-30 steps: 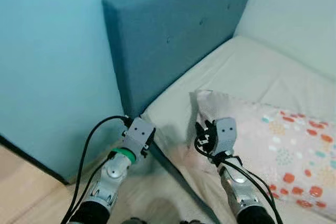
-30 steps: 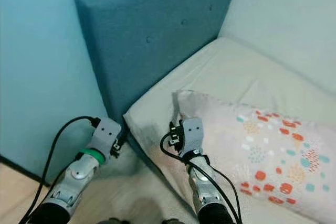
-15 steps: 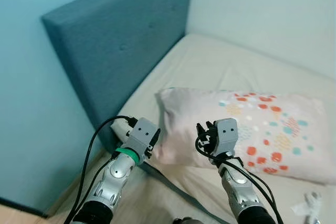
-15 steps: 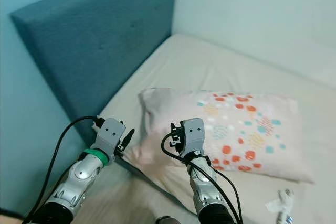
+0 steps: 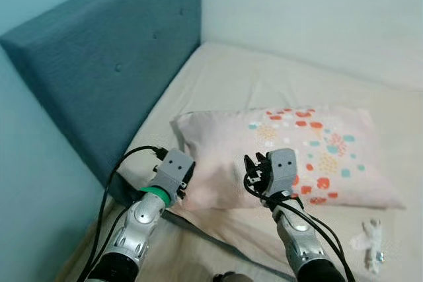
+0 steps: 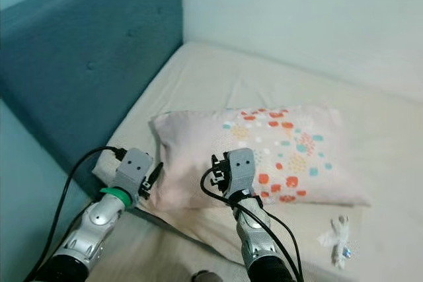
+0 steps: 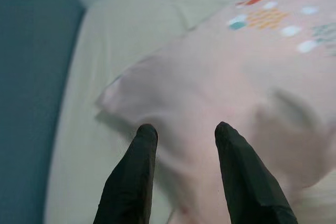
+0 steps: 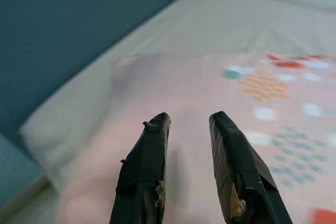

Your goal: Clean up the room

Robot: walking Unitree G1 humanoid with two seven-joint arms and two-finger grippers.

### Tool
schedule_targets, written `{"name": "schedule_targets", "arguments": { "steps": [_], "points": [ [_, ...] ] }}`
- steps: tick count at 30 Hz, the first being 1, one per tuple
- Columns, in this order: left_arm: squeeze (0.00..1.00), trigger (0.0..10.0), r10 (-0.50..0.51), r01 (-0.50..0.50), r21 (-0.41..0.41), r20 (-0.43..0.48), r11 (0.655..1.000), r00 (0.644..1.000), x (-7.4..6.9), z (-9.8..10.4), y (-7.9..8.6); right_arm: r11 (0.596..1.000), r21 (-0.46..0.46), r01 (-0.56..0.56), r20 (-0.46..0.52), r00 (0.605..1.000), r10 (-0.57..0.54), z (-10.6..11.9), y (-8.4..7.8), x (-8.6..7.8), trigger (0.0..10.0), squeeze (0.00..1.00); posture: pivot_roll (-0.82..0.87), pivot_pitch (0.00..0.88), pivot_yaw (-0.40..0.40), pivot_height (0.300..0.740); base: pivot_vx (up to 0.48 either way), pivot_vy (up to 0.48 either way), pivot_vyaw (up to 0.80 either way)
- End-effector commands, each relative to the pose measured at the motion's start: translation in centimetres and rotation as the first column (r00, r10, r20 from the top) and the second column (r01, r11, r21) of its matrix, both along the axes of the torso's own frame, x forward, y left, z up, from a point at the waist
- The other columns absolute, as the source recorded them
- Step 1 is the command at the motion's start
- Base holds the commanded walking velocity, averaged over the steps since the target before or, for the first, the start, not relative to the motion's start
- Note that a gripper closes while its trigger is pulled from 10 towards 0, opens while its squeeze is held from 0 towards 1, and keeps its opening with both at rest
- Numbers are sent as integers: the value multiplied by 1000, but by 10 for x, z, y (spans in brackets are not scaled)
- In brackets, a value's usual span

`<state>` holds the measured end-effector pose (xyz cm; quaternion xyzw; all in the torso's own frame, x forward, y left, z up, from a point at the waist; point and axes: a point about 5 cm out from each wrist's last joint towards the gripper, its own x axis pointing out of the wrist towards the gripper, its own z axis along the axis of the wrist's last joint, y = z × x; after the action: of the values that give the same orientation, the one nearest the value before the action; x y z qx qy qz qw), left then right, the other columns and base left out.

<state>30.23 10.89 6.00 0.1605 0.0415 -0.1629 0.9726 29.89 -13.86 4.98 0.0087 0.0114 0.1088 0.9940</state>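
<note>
Fingers of left gripper (image 7: 184,132) and right gripper (image 8: 190,120) parted, empty, above pale pink pillow (image 5: 284,143) with coloured dots.

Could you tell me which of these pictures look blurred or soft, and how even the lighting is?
Left wrist view: the pillow is smeared with blur near the fingers. Right wrist view: the pillow's pattern is soft, the fingers sharper. Both eye views: fairly sharp, evenly and softly lit, with no glare; the small white object on the bed is too small to identify.
</note>
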Motion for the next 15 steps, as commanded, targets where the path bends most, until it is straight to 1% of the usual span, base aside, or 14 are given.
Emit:
{"name": "schedule_targets", "arguments": {
  "steps": [1,15],
  "points": [
    [0,10000,-3,3,5,-19,1000,1000,-2,-4,-1,1000,4,10,-27,1000,-10,-6,-2,-3,10000,0,14,34,31,740,0,0,-738],
    [0,10000,2,-1,9,-21,1000,1000,-2,-4,-2,1000,0,8,-28,1000,-8,-6,-2,-4,10000,0,12,35,32,740,0,0,-738]
  ]
}}
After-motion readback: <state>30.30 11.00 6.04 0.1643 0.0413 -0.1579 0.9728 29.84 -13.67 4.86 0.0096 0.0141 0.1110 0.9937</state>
